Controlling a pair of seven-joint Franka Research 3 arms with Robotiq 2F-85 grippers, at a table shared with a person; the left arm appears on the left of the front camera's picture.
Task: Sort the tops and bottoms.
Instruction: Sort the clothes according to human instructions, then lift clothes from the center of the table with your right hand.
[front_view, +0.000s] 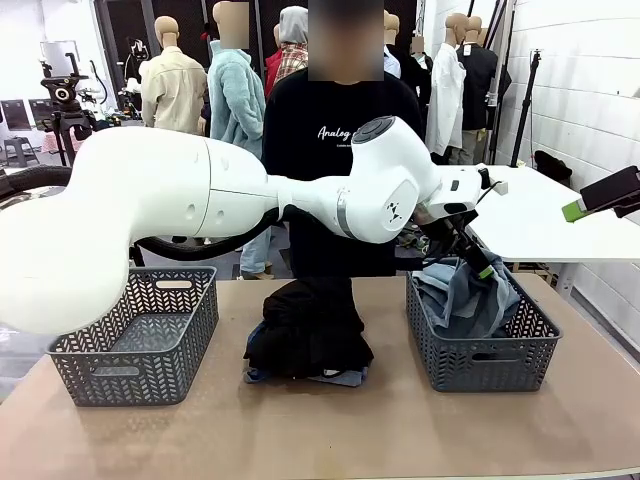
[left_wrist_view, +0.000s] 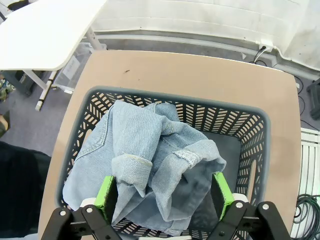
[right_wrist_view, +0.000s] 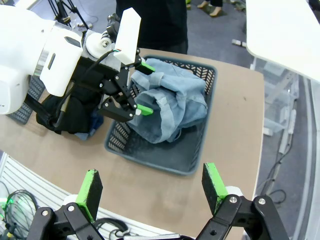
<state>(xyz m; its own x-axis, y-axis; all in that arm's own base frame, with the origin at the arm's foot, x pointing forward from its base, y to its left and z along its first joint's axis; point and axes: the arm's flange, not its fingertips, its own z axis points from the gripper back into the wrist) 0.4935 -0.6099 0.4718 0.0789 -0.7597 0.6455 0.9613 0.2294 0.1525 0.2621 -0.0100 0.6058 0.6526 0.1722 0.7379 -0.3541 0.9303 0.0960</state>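
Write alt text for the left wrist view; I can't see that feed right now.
The left gripper, jaws open, hangs over a crumpled pair of blue denim shorts lying in a grey lattice basket, its green pads either side of the fabric's near edge. The basket stands on a tan table, with a white table beyond.

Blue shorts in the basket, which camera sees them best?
The left wrist view: the denim shorts lie close below, seams and cuffed hem plain. The front view hides part behind the left arm; the right wrist view sees them farther off.
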